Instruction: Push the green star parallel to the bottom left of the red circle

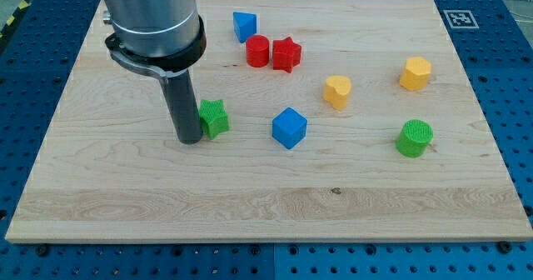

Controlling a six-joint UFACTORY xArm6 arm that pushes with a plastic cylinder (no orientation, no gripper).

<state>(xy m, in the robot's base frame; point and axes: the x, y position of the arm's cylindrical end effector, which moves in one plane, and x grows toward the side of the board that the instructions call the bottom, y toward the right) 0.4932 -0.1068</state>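
The green star (215,117) lies on the wooden board (250,188), left of centre. My tip (190,139) stands right against the star's left side, touching it. The red circle (257,51) sits toward the view's top, above and to the right of the star, with the red star (286,54) touching its right side. The star is well below the red circle and to its left.
A blue triangle-like block (244,25) lies just above the red circle. A blue cube (289,127) is right of the green star. A yellow block (337,91), a yellow hexagon (415,72) and a green cylinder (414,138) stand on the right half.
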